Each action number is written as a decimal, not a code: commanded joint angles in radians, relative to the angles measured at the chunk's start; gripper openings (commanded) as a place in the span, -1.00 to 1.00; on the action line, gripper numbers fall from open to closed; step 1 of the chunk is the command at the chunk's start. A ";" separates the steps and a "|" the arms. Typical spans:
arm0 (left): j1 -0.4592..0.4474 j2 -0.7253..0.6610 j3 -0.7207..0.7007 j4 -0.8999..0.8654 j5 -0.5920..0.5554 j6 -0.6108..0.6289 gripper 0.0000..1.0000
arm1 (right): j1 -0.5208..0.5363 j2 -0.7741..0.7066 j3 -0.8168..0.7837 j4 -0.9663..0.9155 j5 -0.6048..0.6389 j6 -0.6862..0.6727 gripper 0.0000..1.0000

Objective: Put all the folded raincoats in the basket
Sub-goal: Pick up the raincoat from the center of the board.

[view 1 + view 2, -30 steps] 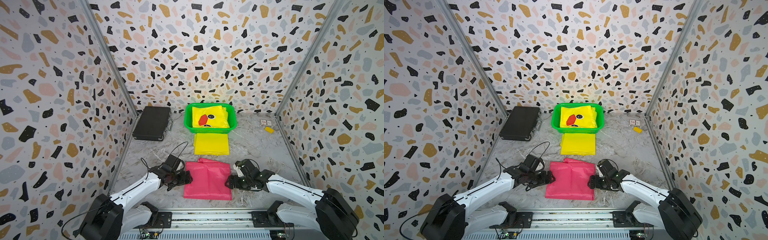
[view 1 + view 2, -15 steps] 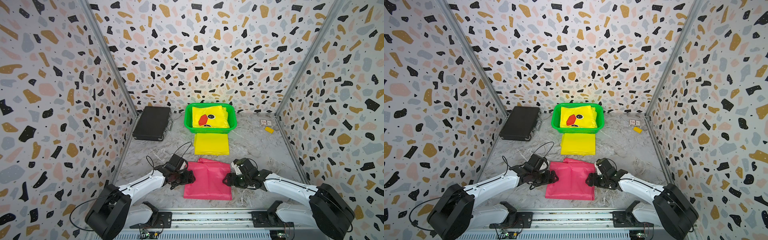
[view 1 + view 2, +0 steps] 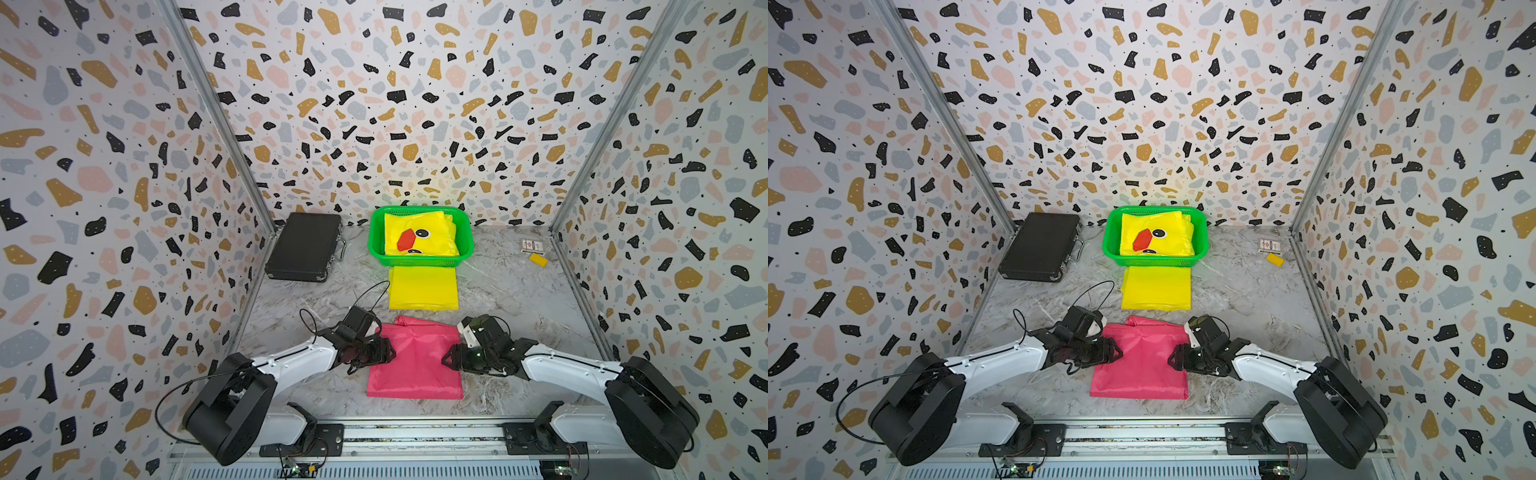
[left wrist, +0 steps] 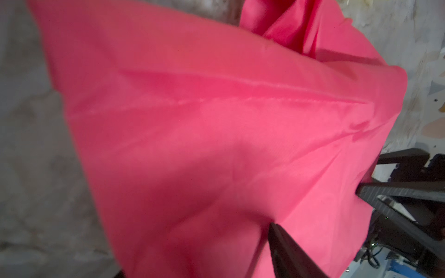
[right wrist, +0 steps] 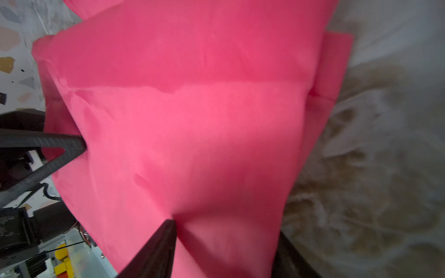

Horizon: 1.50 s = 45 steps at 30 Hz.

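The folded pink raincoat (image 3: 415,365) (image 3: 1142,370) lies flat at the front of the marble floor. My left gripper (image 3: 384,353) (image 4: 197,250) is at its left edge and my right gripper (image 3: 449,359) (image 5: 226,228) at its right edge. Both pairs of jaws are partly closed, and pink fabric bulges and puckers between the fingers in each wrist view. The green basket (image 3: 467,239) (image 3: 1106,243) stands at the back centre. It holds a folded yellow raincoat with a duck face (image 3: 419,239).
A plain yellow folded raincoat (image 3: 424,289) lies between the basket and the pink one. A flat black case (image 3: 305,245) sits at the back left. A small card pack (image 3: 532,246) and a yellow block (image 3: 538,259) lie at the back right. Patterned walls enclose three sides.
Both grippers slid inward onto the pink raincoat's side edges, and their jaws narrowed around the fabric. The raincoat's sides now bunch up slightly.
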 commanded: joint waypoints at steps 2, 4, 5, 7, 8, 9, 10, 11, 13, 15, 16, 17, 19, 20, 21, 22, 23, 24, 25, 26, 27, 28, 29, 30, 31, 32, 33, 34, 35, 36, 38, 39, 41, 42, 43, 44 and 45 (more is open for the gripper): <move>-0.012 0.028 -0.008 -0.053 -0.015 0.007 -0.15 | 0.013 0.033 -0.023 -0.071 0.013 0.006 -0.05; -0.013 0.028 0.001 -0.054 -0.015 0.009 -0.47 | 0.015 0.022 -0.018 -0.074 0.021 0.002 -0.29; -0.014 0.029 0.007 -0.056 -0.015 0.009 -0.66 | 0.015 0.017 -0.014 -0.078 0.025 0.000 -0.41; -0.014 0.030 0.020 -0.064 -0.012 0.009 -0.96 | 0.015 0.004 -0.005 -0.095 0.029 -0.005 -0.66; -0.015 0.027 0.029 -0.072 -0.010 0.009 -1.00 | 0.016 -0.005 0.003 -0.104 0.032 -0.009 -0.79; -0.017 0.023 0.037 -0.081 -0.011 0.009 -1.00 | 0.016 -0.014 0.010 -0.116 0.034 -0.013 -0.92; -0.016 0.017 0.045 -0.088 -0.012 0.008 -1.00 | 0.017 -0.024 0.016 -0.126 0.037 -0.017 -1.00; -0.016 0.006 0.052 -0.097 -0.013 0.004 -1.00 | 0.017 -0.035 0.026 -0.143 0.042 -0.023 -1.00; -0.016 -0.024 0.066 -0.114 -0.017 -0.003 -1.00 | 0.017 -0.056 0.048 -0.177 0.052 -0.034 -1.00; -0.016 -0.064 0.087 -0.139 -0.027 -0.012 -1.00 | 0.016 -0.075 0.081 -0.225 0.060 -0.053 -1.00; -0.016 -0.086 0.102 -0.156 -0.038 -0.016 -1.00 | 0.016 -0.086 0.103 -0.252 0.065 -0.061 -1.00; -0.017 -0.107 0.119 -0.172 -0.049 -0.021 -1.00 | 0.016 -0.095 0.126 -0.278 0.069 -0.073 -1.00; -0.016 -0.135 0.159 -0.196 -0.065 -0.031 -1.00 | 0.015 -0.105 0.177 -0.326 0.077 -0.098 -1.00; -0.016 -0.142 0.188 -0.210 -0.073 -0.032 -1.00 | 0.013 -0.107 0.210 -0.356 0.081 -0.115 -1.00; -0.016 -0.140 0.219 -0.226 -0.080 -0.029 -1.00 | 0.007 -0.103 0.239 -0.378 0.080 -0.127 -1.00; -0.016 -0.131 0.255 -0.247 -0.086 -0.023 -1.00 | -0.007 -0.097 0.277 -0.400 0.067 -0.142 -1.00; -0.016 -0.117 0.303 -0.268 -0.091 -0.016 -1.00 | -0.025 -0.091 0.314 -0.418 0.052 -0.156 -1.00; -0.014 -0.101 0.343 -0.284 -0.095 -0.007 -1.00 | -0.043 -0.081 0.349 -0.431 0.039 -0.170 -1.00; -0.012 -0.075 0.394 -0.302 -0.103 0.004 -1.00 | -0.066 -0.067 0.393 -0.444 0.026 -0.189 -1.00; -0.006 -0.045 0.450 -0.318 -0.105 0.016 -1.00 | -0.092 -0.048 0.445 -0.465 0.013 -0.214 -1.00; 0.002 -0.015 0.502 -0.333 -0.105 0.029 -1.00 | -0.116 -0.028 0.494 -0.480 0.004 -0.235 -1.00; 0.014 0.020 0.565 -0.352 -0.105 0.041 -1.00 | -0.146 -0.001 0.552 -0.500 -0.010 -0.260 -1.00; 0.028 0.059 0.626 -0.359 -0.100 0.053 -1.00 | -0.176 0.036 0.615 -0.514 -0.031 -0.284 -1.00; 0.042 0.095 0.680 -0.364 -0.089 0.061 -1.00 | -0.203 0.069 0.667 -0.521 -0.053 -0.303 -1.00; 0.060 0.139 0.744 -0.368 -0.070 0.071 -1.00 | -0.232 0.111 0.722 -0.522 -0.078 -0.325 -1.00; 0.076 0.185 0.809 -0.374 -0.057 0.081 -1.00 | -0.259 0.157 0.779 -0.522 -0.096 -0.346 -1.00; 0.091 0.225 0.859 -0.376 -0.047 0.084 -1.00 | -0.278 0.195 0.828 -0.522 -0.107 -0.368 -1.00; 0.108 0.272 0.928 -0.379 -0.034 0.086 -1.00 | -0.298 0.245 0.885 -0.522 -0.118 -0.386 -1.00; 0.126 0.321 0.991 -0.379 -0.022 0.082 -1.00 | -0.321 0.296 0.938 -0.522 -0.138 -0.398 -1.00; 0.140 0.366 1.045 -0.377 -0.015 0.080 -1.00 | -0.340 0.341 0.989 -0.522 -0.162 -0.401 -1.00; 0.166 0.468 1.175 -0.387 -0.002 0.079 -1.00 | -0.387 0.450 1.103 -0.520 -0.220 -0.402 -1.00; 0.177 0.512 1.227 -0.388 0.000 0.078 -1.00 | -0.403 0.498 1.148 -0.517 -0.242 -0.404 -1.00; 0.202 0.624 1.326 -0.363 0.024 0.078 -1.00 | -0.438 0.611 1.254 -0.498 -0.289 -0.420 -1.00; 0.213 0.678 1.373 -0.362 0.031 0.075 -1.00 | -0.451 0.663 1.305 -0.501 -0.304 -0.424 -1.00; 0.227 0.741 1.431 -0.362 0.055 0.075 -1.00 | -0.468 0.724 1.365 -0.501 -0.334 -0.424 -1.00; 0.241 0.804 1.494 -0.367 0.083 0.073 -1.00 | -0.487 0.779 1.427 -0.501 -0.366 -0.415 -1.00; 0.250 0.856 1.546 -0.372 0.103 0.067 -1.00 | -0.501 0.830 1.479 -0.501 -0.394 -0.400 -1.00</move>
